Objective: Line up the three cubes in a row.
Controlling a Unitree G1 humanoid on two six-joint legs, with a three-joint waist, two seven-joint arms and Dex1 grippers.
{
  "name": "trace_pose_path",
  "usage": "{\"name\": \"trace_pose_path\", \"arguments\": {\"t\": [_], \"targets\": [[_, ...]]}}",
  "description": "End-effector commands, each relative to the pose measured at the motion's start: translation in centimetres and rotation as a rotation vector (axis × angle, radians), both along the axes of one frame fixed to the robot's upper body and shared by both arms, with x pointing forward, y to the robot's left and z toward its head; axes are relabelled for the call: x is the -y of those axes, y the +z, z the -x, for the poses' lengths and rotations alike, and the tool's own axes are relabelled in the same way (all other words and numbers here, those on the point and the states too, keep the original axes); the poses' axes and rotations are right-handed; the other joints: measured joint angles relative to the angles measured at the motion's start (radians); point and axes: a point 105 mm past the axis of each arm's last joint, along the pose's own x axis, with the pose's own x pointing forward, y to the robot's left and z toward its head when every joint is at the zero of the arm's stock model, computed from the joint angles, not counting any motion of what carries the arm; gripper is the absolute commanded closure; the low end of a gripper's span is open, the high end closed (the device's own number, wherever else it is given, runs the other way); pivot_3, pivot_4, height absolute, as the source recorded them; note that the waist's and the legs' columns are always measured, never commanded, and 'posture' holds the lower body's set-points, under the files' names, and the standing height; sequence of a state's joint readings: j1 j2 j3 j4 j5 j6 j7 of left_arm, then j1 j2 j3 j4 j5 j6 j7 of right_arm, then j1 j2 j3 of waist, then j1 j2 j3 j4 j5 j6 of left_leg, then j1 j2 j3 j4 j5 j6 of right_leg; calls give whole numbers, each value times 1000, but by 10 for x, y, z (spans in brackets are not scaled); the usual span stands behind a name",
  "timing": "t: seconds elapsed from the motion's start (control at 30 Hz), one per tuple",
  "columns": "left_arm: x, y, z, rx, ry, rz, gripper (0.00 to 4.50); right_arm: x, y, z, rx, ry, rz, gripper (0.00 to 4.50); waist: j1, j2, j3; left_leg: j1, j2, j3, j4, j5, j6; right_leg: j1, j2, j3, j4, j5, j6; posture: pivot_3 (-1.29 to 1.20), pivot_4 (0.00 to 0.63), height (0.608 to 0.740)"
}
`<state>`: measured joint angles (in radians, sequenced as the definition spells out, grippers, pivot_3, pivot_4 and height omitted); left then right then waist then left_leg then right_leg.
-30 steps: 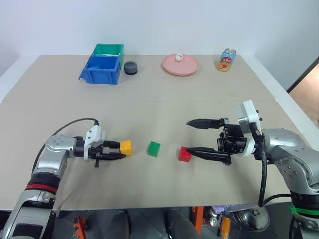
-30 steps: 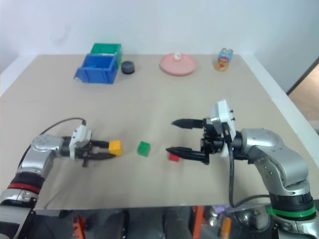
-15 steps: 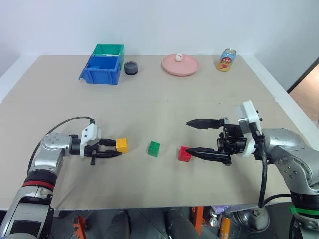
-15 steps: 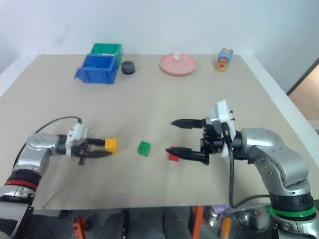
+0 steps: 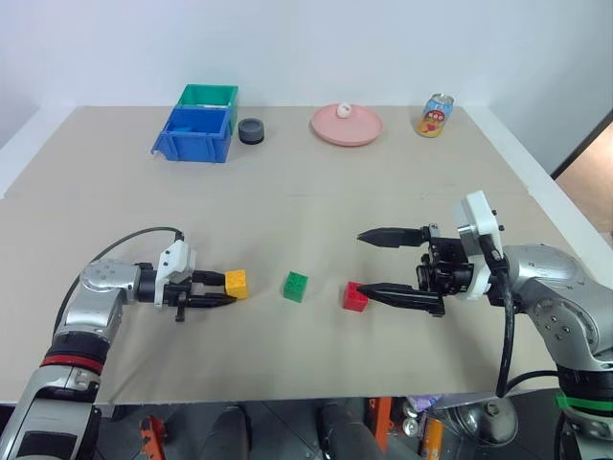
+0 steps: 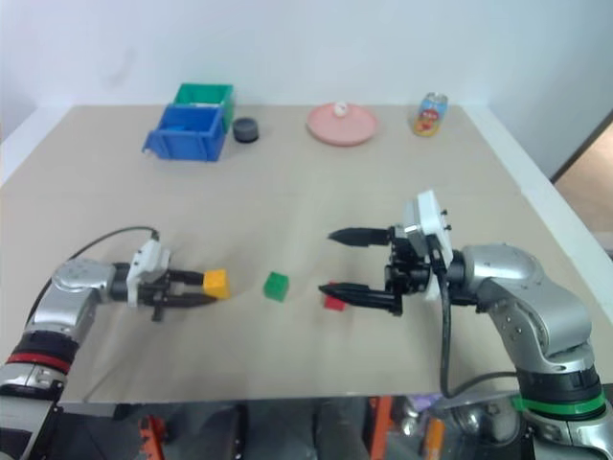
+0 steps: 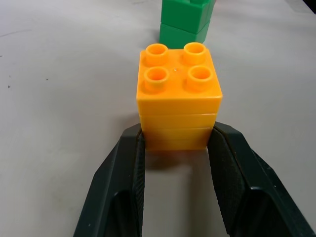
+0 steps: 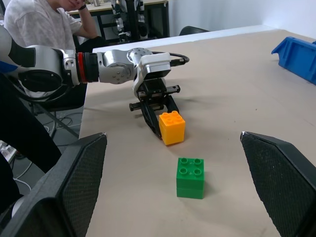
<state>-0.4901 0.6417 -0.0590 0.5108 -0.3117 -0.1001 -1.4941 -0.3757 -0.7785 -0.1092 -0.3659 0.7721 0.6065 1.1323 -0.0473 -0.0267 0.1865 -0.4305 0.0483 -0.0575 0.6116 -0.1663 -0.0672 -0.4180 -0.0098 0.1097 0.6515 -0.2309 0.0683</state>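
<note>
My left gripper (image 5: 221, 288) is shut on the yellow-orange cube (image 5: 236, 284). Its black fingers (image 7: 129, 168) clamp the cube's two sides low on the table (image 5: 306, 201). The green cube (image 5: 296, 287) stands a short way to its right, free. Further right sits the red cube (image 5: 355, 297). My right gripper (image 5: 363, 263) is open wide with its fingers level and nothing between them. Its lower finger's tip only overlaps the red cube in view, well above it. The right wrist view looks back at the yellow-orange cube (image 8: 172, 127), the green cube (image 8: 190, 177) and the left gripper (image 8: 154, 118).
At the table's far side stand a blue bin (image 5: 199, 134) with a green bin (image 5: 208, 95) behind it, a small dark cup (image 5: 252, 130), a pink plate (image 5: 347, 126) and a drink can (image 5: 435, 115). A seated person (image 8: 44, 24) shows beyond the table's left end.
</note>
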Motion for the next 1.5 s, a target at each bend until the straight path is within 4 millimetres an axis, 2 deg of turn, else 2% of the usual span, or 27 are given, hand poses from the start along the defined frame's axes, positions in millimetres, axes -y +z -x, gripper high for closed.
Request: {"name": "trace_pose_path", "arguments": {"t": [0.03,0.4,0.47,0.53,0.6,0.63,0.7,0.87,0.97,1.0,1.13,1.2,1.27,1.37,1.43,1.5], "targets": [[-8,11,-2,44,25,4,3205,-2,8,1,44,19,8,0,0,0,0,0,0,0,0,0,0,0,0,0,0,0,0,0,150,736],[-12,10,-5,51,38,-8,3205,-1,8,0,46,18,15,0,0,0,0,0,0,0,0,0,0,0,0,0,0,0,0,0,150,736],[-13,9,-4,49,35,-13,2174,-1,8,0,46,17,15,0,0,0,0,0,0,0,0,0,0,0,0,0,0,0,0,0,150,736],[-12,8,-3,43,26,-11,1460,-1,8,1,45,16,16,0,0,0,0,0,0,0,0,0,0,0,0,0,1,0,0,0,150,736],[-11,9,-3,56,27,-12,921,-1,7,1,45,16,16,0,0,0,0,0,0,0,0,0,0,0,0,0,1,0,0,0,150,736],[-11,9,-4,60,32,-10,478,-1,7,1,45,16,16,0,0,0,0,0,0,0,0,0,0,0,0,0,1,0,0,0,150,736],[-10,11,-4,74,35,3,79,-1,8,0,44,17,14,0,0,0,0,0,0,0,1,0,0,0,0,0,1,0,0,0,150,736],[-12,20,-4,48,65,44,79,-1,8,-2,44,25,13,0,0,0,0,0,0,0,1,0,0,0,0,0,1,0,0,0,150,736],[-12,37,-5,34,103,118,79,-2,9,-2,45,32,12,0,0,0,0,0,0,0,3,0,0,0,0,0,2,0,0,0,150,736],[-10,46,-2,12,104,153,79,-2,9,-2,44,34,11,0,0,0,0,0,0,0,3,0,0,0,0,0,2,0,0,0,150,736],[7,73,31,-77,3,208,79,-1,10,-3,42,40,12,0,-4,0,0,0,2,0,4,0,0,0,1,0,4,0,0,0,150,736],[12,87,36,-80,12,246,79,0,10,-3,42,42,13,0,-3,0,0,0,2,0,4,0,0,0,1,0,5,-1,-1,0,150,736],[10,108,24,-40,108,335,79,-1,11,-5,45,42,11,0,0,0,0,0,2,0,6,0,0,0,1,-1,6,-1,-1,0,150,736],[-3,131,-1,27,298,466,79,-2,11,-7,49,36,6,0,0,0,1,1,2,0,8,1,1,1,1,-1,7,0,-1,0,150,736],[-31,134,-32,64,593,523,79,0,8,-15,63,-13,-1,0,0,-1,1,1,2,0,9,1,2,1,1,-1,7,1,-1,0,150,736],[-50,134,-45,74,769,568,79,2,6,-24,70,-67,-9,0,-5,-1,1,4,1,0,9,1,2,4,1,-1,7,1,-1,0,150,736]]}}
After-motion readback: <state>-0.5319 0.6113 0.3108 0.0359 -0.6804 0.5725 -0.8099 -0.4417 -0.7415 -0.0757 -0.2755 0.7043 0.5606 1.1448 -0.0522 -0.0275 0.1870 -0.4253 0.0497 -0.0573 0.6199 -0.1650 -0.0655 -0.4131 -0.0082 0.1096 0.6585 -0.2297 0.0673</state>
